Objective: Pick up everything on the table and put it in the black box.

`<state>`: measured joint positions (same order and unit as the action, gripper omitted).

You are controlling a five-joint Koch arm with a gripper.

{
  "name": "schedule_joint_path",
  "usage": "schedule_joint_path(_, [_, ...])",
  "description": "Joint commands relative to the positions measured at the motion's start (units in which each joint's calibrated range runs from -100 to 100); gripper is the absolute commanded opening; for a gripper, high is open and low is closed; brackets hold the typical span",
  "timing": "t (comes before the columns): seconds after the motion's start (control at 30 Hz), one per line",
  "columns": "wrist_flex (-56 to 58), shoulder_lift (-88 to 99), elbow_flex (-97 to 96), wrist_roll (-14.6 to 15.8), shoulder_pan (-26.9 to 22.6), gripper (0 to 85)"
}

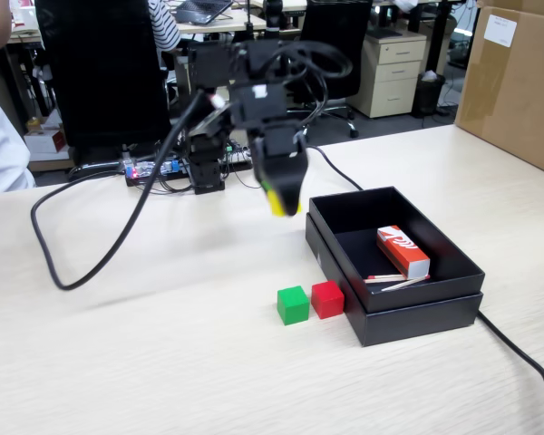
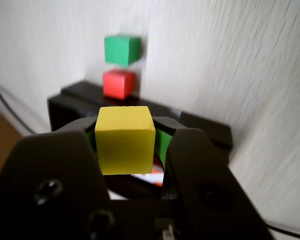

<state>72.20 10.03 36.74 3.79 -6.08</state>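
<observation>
My gripper point(image 1: 279, 205) hangs in the air just left of the black box point(image 1: 453, 272), shut on the yellow cube point(image 2: 125, 140). In the fixed view only a yellow sliver point(image 1: 276, 207) of that cube shows between the dark jaws. The wrist view shows the cube clamped on both sides by the jaws, with the gripper point(image 2: 125, 131) above the box's edge point(image 2: 70, 102). A green cube point(image 1: 293, 304) and a red cube point(image 1: 327, 299) sit side by side on the table point(image 1: 163, 362), against the box's left wall. Both also show in the wrist view, green cube point(image 2: 122, 49) beyond red cube point(image 2: 118, 84).
A red-and-white carton point(image 1: 403, 251) and two thin sticks lie inside the box. A black cable point(image 1: 82, 272) loops across the table at left, another cable point(image 1: 526, 362) runs off the box's right corner. A big brown cardboard carton point(image 1: 517, 82) stands at the far right.
</observation>
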Motion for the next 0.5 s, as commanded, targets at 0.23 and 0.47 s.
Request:
schedule_joint_path(0.23, [-0.2,-3.9,6.5,2.8,-10.2,0.9])
schedule_joint_path(0.47, [-0.6,-28.4,15.8,4.0,-10.1,0.9])
